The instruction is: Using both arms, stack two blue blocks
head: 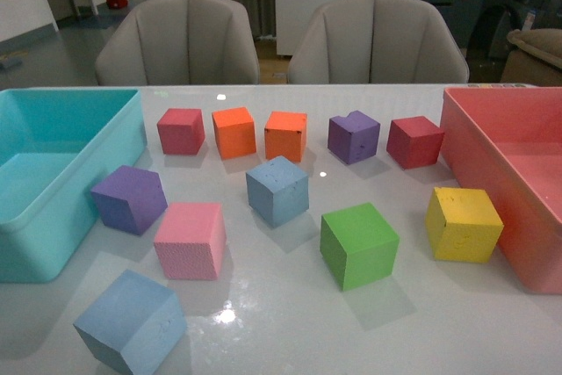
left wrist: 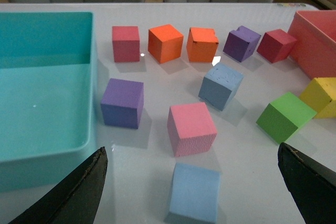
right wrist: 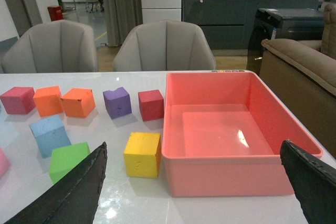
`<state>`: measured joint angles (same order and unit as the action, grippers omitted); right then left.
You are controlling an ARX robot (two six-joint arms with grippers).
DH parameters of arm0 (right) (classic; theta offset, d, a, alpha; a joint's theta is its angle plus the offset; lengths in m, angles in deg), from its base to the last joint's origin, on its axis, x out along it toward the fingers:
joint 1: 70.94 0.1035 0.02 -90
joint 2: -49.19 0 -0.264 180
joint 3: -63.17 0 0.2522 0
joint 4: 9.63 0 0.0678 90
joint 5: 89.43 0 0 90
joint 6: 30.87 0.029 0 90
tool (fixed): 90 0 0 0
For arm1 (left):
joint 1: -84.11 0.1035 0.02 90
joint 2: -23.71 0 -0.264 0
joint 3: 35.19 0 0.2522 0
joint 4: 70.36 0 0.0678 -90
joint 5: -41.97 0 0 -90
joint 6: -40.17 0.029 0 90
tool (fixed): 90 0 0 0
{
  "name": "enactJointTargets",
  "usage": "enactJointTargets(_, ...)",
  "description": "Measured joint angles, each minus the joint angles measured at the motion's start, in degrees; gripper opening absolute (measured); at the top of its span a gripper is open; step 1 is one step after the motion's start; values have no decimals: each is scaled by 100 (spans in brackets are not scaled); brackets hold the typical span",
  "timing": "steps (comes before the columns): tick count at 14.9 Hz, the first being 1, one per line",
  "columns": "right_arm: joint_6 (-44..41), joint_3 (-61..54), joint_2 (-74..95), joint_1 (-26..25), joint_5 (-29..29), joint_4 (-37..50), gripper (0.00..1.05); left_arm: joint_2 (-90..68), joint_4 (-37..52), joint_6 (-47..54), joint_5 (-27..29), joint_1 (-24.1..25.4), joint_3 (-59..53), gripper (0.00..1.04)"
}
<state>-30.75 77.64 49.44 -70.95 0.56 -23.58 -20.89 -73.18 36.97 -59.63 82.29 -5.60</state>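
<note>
My left claw (left wrist: 191,147) is spread wide and empty. Its two black fingers (left wrist: 79,195) frame the nearest thing on the white counter (left wrist: 131,182), a pale dusty-blue foam cube (left wrist: 194,193) at the near left. It sits close ahead, almost centred between the fingers. Just beyond it is a pink foam cube (left wrist: 191,128). Further on, toward the middle of the counter, is the second pale blue foam cube (left wrist: 220,85), turned slightly askew. A purple foam cube (left wrist: 122,103) and the large turquoise plastic bin (left wrist: 47,40) lie to the left.

My right claw (right wrist: 193,144) is likewise spread and holds nothing. It faces the salmon-red plastic bin (right wrist: 231,177) at the right. From there the second blue cube lies well to the left, past a yellow foam cube (right wrist: 143,153) and a green foam cube (right wrist: 68,161).

I judge the left arm much the nearer to the near cube. The middle one falls to the right arm, which would have to reach leftward across the green cube. With cubes there is no long axis, so only squaring the fingers to the faces matters.
</note>
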Motion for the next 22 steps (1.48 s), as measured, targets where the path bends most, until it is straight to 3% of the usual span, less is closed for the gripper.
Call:
enactJointTargets(3, 0, 0, 0, 0, 2, -2, 98, -2809, 1338, 219, 264, -367, 682, 98)
enactJointTargets(4, 0, 0, 0, 0, 0, -2, 98, -3836, 1381, 334, 214, -376, 782, 98)
enactJointTargets(6, 0, 0, 0, 0, 2, -2, 98, -4376, 1449, 411, 175, -361, 914, 98)
enactJointTargets(15, 0, 0, 0, 0, 2, -2, 98, -4684, 1471, 496, -177, -411, 946, 98)
enactJointTargets(22, 2, 0, 0, 0, 0, -2, 98, -5139, 1749, 520, -144, -678, 859, 98)
